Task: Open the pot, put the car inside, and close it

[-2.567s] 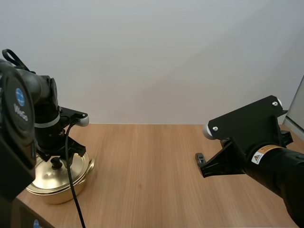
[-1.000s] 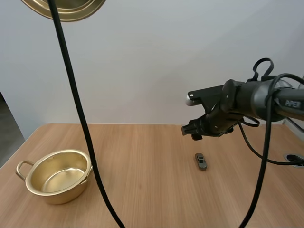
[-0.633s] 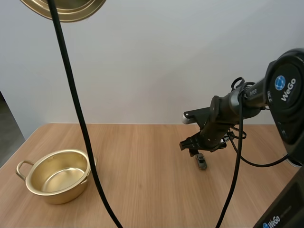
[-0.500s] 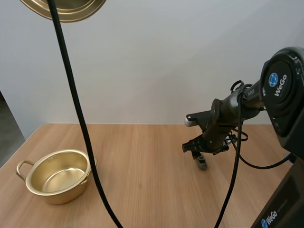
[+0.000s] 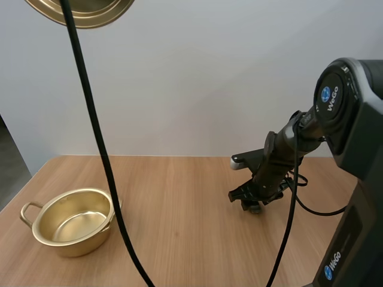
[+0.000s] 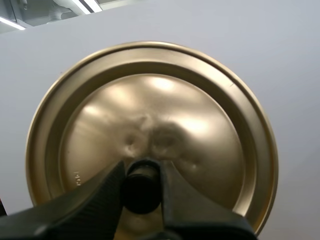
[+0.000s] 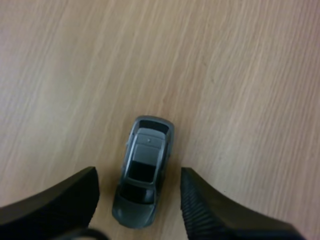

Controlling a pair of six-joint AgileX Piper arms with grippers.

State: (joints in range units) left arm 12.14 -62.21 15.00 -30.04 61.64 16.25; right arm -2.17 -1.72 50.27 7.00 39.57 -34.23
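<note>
The gold pot [image 5: 72, 222] stands open on the table's left side, with nothing in it. Its gold lid [image 5: 81, 11] hangs high above. In the left wrist view my left gripper [image 6: 141, 171] is shut on the lid's [image 6: 150, 130] black knob [image 6: 142, 186]. The small grey toy car [image 7: 144, 172] lies on the wood. My right gripper [image 7: 139, 176] stands open around it, one finger on each side, with a gap between each finger and the car. In the high view that gripper [image 5: 254, 202] is down at the table, right of centre, covering the car.
Bare wooden table [image 5: 179, 227] stretches between the pot and the right gripper. The right arm [image 5: 293, 143] reaches in from the right side. The table's left edge lies near the pot's left handle [image 5: 27, 210].
My right gripper has come down from above the car to table level, its fingers now either side of the car. The lid stays held high and the pot has not moved.
</note>
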